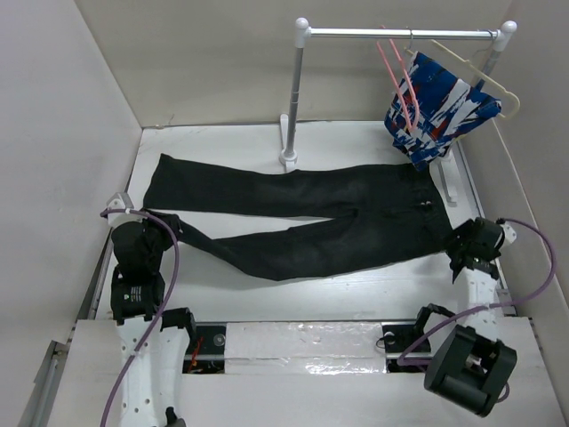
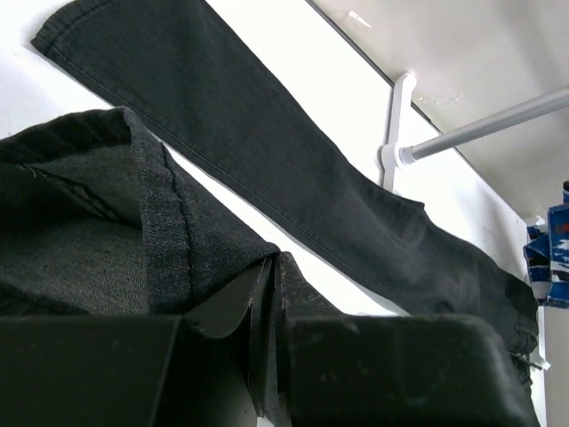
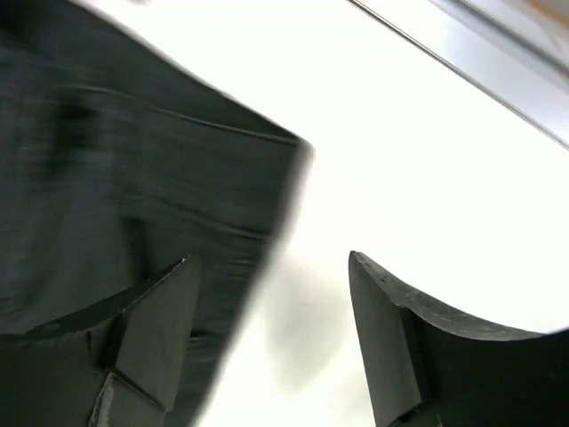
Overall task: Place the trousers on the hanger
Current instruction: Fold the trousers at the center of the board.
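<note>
The black trousers [image 1: 311,222] lie flat across the table, waist at the right and both legs running left. My left gripper [image 1: 174,229] is shut on the cuff end of the near leg. In the left wrist view, cloth [image 2: 107,222] is pinched between the closed jaws [image 2: 269,267]. My right gripper [image 1: 459,242] is open at the waist's right edge. In the right wrist view [image 3: 271,267], the cloth edge [image 3: 133,178] lies under the left finger [image 3: 156,329]. The pink hanger [image 1: 396,76] hangs empty on the rail.
A white garment rack stands at the back: rail [image 1: 400,33], left post [image 1: 293,98] with its foot on the table beside the far leg. A cream hanger [image 1: 489,76] holds a blue, white and red garment [image 1: 437,105]. Walls close in left and right.
</note>
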Controlling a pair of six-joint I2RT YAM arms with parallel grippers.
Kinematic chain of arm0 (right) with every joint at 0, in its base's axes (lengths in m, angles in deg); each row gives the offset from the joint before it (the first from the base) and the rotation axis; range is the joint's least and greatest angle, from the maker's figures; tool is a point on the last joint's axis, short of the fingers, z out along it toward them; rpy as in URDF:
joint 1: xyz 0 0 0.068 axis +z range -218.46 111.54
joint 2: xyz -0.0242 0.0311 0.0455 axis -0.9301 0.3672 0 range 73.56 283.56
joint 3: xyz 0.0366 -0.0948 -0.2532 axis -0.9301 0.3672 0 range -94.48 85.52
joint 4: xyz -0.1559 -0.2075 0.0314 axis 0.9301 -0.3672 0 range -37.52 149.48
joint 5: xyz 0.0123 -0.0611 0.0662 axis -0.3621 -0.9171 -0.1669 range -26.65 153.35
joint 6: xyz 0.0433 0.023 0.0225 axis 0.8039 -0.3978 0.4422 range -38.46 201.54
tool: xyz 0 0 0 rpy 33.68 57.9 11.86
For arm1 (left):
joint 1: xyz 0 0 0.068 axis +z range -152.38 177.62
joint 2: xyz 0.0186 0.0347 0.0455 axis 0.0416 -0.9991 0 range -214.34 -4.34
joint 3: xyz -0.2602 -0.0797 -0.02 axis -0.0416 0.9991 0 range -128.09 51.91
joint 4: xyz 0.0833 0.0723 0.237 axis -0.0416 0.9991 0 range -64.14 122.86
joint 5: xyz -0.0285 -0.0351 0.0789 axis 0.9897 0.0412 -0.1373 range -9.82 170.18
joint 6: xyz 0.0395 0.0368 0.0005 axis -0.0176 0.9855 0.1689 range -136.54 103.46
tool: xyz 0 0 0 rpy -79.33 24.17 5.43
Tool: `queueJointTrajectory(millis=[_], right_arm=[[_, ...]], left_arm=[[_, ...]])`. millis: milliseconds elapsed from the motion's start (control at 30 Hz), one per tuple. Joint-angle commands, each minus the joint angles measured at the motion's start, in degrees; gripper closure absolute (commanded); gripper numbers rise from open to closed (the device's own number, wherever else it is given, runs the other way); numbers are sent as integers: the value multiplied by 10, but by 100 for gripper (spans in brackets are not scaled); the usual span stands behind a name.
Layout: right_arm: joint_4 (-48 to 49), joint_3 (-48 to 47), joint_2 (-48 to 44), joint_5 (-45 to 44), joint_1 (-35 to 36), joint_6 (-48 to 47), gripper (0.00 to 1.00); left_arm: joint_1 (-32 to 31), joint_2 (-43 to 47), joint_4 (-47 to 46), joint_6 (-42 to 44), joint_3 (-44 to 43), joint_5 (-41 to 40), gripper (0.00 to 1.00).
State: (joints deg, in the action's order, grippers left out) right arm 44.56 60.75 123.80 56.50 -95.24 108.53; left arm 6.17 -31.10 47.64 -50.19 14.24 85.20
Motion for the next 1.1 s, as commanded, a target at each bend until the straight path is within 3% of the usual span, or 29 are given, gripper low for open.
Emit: queueJointTrajectory(millis=[0,167,233,300,333,367,467,567,667,900,1067], right_arm=[[22,10,15,49,-20,17,28],[57,-23,143,120,-20,17,33],[80,-34,168,134,-20,17,42],[87,-49,189,140,-20,20,61],[77,-55,191,135,-20,24,91],[58,-62,187,114,-20,26,100],[-11,-69,90,71,-20,18,100],[-77,-77,-70,26,-26,10,100],[-154,-114,-175,25,-26,20,100],[-277,-207,-187,-14,-26,-37,100],[-216,-202,-155,10,-16,-54,100]], left_arm=[[-12,7,-14,5,-23,-18,100],[-17,15,5,8,-50,-67,100],[-17,20,9,7,-50,-81,100],[-17,23,10,4,-52,-95,100],[-17,25,11,3,-56,-112,100],[-17,25,12,1,-60,-120,100],[-2,24,18,-1,-84,-153,100],[9,19,20,-9,-107,-185,100],[9,10,17,-28,-103,-237,100],[9,38,20,-32,-104,-286,100],[9,0,11,-38,-85,-268,100]])
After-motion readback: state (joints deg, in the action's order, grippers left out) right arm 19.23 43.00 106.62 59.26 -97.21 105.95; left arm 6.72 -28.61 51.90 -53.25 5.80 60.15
